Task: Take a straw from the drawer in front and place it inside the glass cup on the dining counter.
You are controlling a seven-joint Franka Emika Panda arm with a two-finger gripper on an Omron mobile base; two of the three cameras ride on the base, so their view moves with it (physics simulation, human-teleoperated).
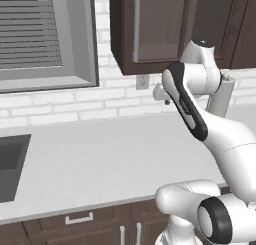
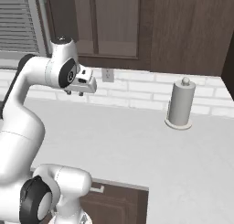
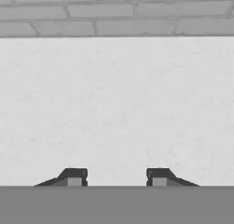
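A dark brown drawer point(image 1: 80, 220) with one silver handle sits shut under the white tabletop point(image 1: 100, 164), low at the front edge. The hand point(image 2: 75, 93) hangs well above and behind it, over the tabletop near the brick wall point(image 3: 114, 13); its two fingertips point(image 3: 73, 176) stand apart with nothing between them. One paper-towel roll point(image 2: 181, 104) stands to the right.

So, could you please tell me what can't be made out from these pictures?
- Drawer: left base view, the front is closed; its inside is hidden.
- Paper towel roll: left base view, partly hidden behind the arm.
- Sink: left base view, cut off by the left edge.
- Hand: hand view, just the fingertips, apart, holding nothing.
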